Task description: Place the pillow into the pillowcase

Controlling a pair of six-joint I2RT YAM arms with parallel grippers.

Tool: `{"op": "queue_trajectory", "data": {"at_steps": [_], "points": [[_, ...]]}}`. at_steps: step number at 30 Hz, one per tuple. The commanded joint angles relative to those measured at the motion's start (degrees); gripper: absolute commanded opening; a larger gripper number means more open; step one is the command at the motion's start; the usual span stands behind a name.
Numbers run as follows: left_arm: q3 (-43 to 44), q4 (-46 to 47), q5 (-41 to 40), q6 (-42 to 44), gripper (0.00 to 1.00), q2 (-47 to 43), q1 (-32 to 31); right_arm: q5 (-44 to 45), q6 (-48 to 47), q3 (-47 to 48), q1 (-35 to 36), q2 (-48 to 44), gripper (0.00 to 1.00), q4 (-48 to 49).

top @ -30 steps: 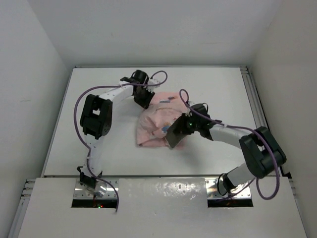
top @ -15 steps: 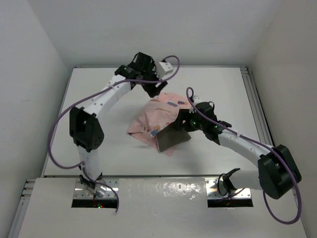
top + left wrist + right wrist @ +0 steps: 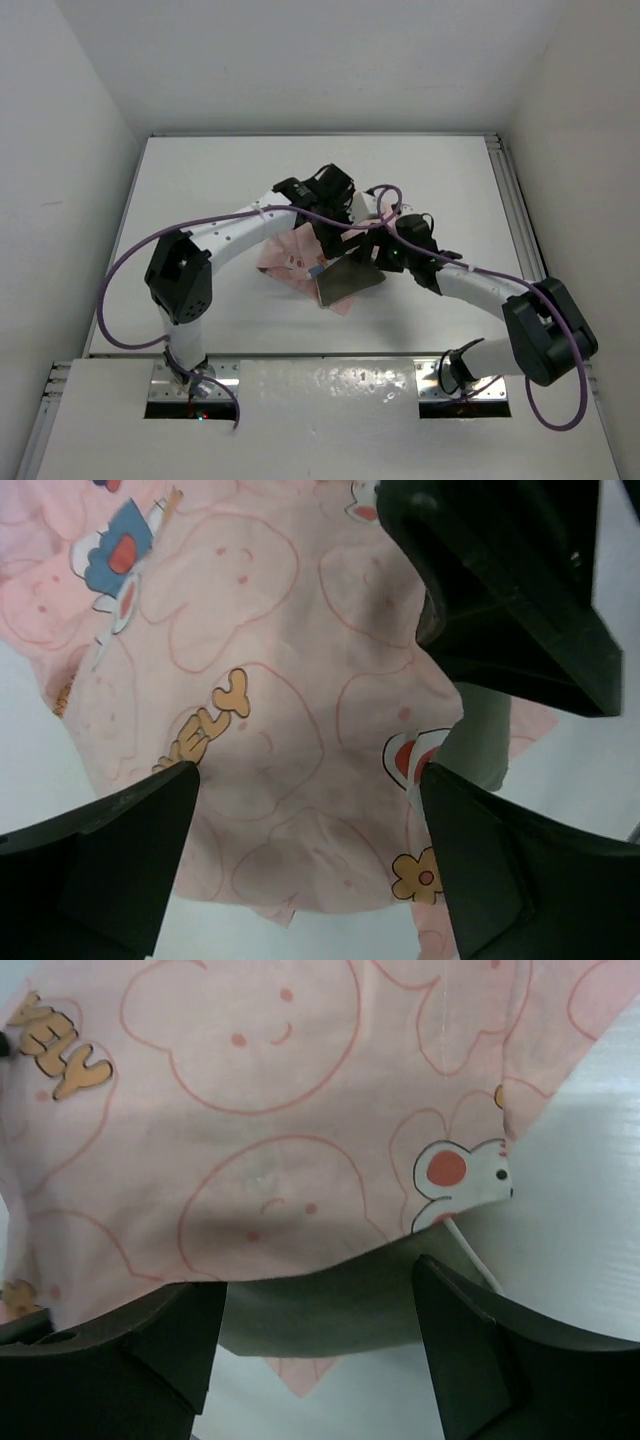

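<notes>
The thin pink printed pillowcase (image 3: 260, 680) is judged limp and is best pinched at its hem. The left tool (image 3: 308, 775) is spread; the right tool (image 3: 320, 1280) is not gripping the soft brown-grey pillow (image 3: 320, 1318).

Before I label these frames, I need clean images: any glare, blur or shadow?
Top external: evenly lit, glare on the glossy white near ledge. Left wrist: the pink cartoon-printed cloth pillowcase is sharp; the left gripper is dark and soft-edged. Right wrist: print sharp, a soft shadow above the grey-brown fabric pillow, the white table nearly blown out.
</notes>
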Motion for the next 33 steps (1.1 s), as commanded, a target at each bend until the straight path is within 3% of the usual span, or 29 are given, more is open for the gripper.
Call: {"op": "queue_trajectory", "data": {"at_steps": [1,2,3,5,6,7,10,13,17,20,22,23,25,29,33], "points": [[-2.5,5.1,-6.4,-1.6,0.89,1.4,-0.8,-0.2,2.7,3.2,-0.9,1.4,0.74,5.4],[-2.2,4.5,-5.9,-1.8,0.82,1.7,-0.6,-1.1,3.3,3.1,-1.4,1.7,0.74,5.4],[-1.7,3.9,-4.2,-2.2,0.63,1.9,-0.3,-2.0,4.1,2.9,-2.1,1.7,0.74,5.7],[-1.1,3.2,-3.0,-2.9,0.40,1.4,-0.3,-4.1,6.9,-0.5,-4.2,0.1,0.74,10.1],[-1.1,3.1,-2.8,-2.9,0.11,1.1,-0.2,-6.2,8.1,-4.6,-5.0,-0.6,0.74,12.8],[0.0,2.3,-3.1,-3.5,0.00,0.8,-0.1,-7.0,9.4,-6.7,-5.6,-3.1,0.74,17.8],[4.5,-1.0,-0.8,-4.8,0.00,0.3,2.0,-6.5,8.0,-12.9,-6.5,-8.6,0.76,22.8],[8.5,-3.8,0.2,-4.7,0.00,-0.2,2.6,-5.7,5.0,-14.5,-5.6,-9.8,0.78,21.4],[9.2,-7.0,-1.3,-1.2,0.16,-0.5,-2.9,-5.9,6.5,-15.0,-5.5,-6.7,0.78,23.9],[8.4,-7.4,-0.9,-0.2,0.17,-0.7,-4.7,-5.9,9.1,-14.7,-5.3,-4.4,0.78,28.9],[8.0,-6.7,-1.4,-0.6,0.30,-0.5,-4.5,-6.1,10.0,-12.9,-5.2,-2.0,0.78,30.3],[8.3,-6.7,-1.9,-0.7,0.43,-0.5,-4.4,-6.3,10.0,-11.2,-4.6,-0.6,0.77,29.8],[8.6,-7.1,-1.6,-0.9,0.53,-0.6,-4.5,-5.6,9.9,-9.1,-4.2,0.9,0.75,28.1],[7.2,-7.6,-0.8,-1.3,0.64,-0.3,-6.7,-5.3,11.0,-5.1,-3.8,4.3,0.59,28.5],[0.6,-4.7,-3.4,-3.2,0.71,0.3,-7.9,-5.4,14.1,-3.5,-4.6,6.1,0.56,30.7]]}}
